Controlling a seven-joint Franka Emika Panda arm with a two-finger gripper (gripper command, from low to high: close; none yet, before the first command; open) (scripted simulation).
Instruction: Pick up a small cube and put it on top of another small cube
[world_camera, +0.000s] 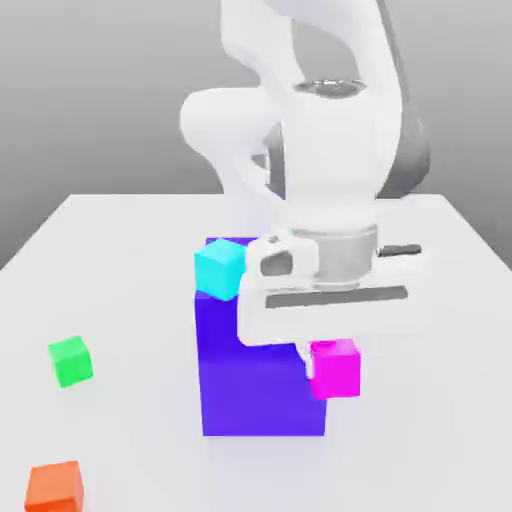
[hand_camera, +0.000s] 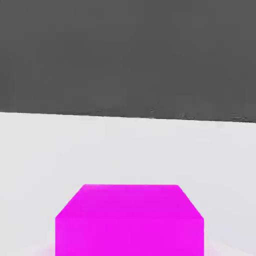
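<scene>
Magenta cube (world_camera: 336, 368) hangs just under the tool (world_camera: 322, 352), beside the big blue-purple block (world_camera: 262, 385), on the exterior view's right of that block and near its upper front corner. Tool is clamped down only to the magenta cube's width, and the magenta cube sits right under the hand, so I judge it pinched in the fingers; the fingertips themselves are hidden by the hand body. Hand view puts the same magenta cube (hand_camera: 130, 220) close up against pale surface (hand_camera: 125, 150); whether it touches the surface I cannot tell. In the exterior view it looks lifted, at about the block's upper half.

Step in hand: carry phase, grasp done, placement not yet done.

Cyan cube (world_camera: 221, 270) sits on the block's top, at the corner toward the exterior view's left. Green cube (world_camera: 70, 361) lies well apart from the block toward the exterior view's left; orange cube (world_camera: 53, 487) further forward on that side.

Next move, as a guess: pick a target cube, bring the magenta one squarely over it, lower until the faces meet, then release. Needs tight centering, since the cubes are small and an offset drop would slide off.

No containers anywhere around the block, nothing to list inside.
</scene>
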